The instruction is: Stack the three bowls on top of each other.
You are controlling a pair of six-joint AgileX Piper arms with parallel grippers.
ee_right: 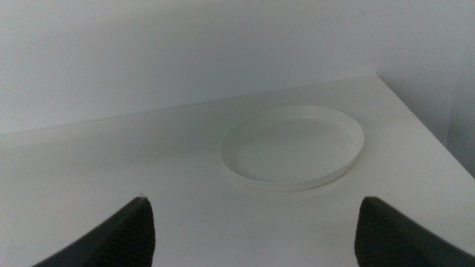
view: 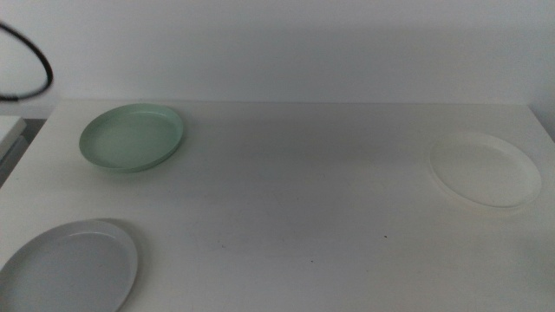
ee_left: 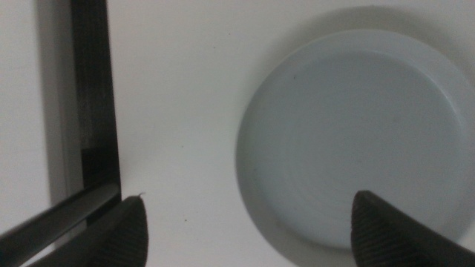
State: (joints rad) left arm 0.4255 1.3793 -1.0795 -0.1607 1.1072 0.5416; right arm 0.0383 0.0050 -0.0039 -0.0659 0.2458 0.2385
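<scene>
Claws, left [ee_left: 249,233] and right [ee_right: 252,233], gape wide; frame edge crops grey bowl [view: 68,267].

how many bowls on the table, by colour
grey bowl: 1
mint green bowl: 1
white bowl: 1
total: 3 bowls, all lying apart on the table, none stacked yet
</scene>
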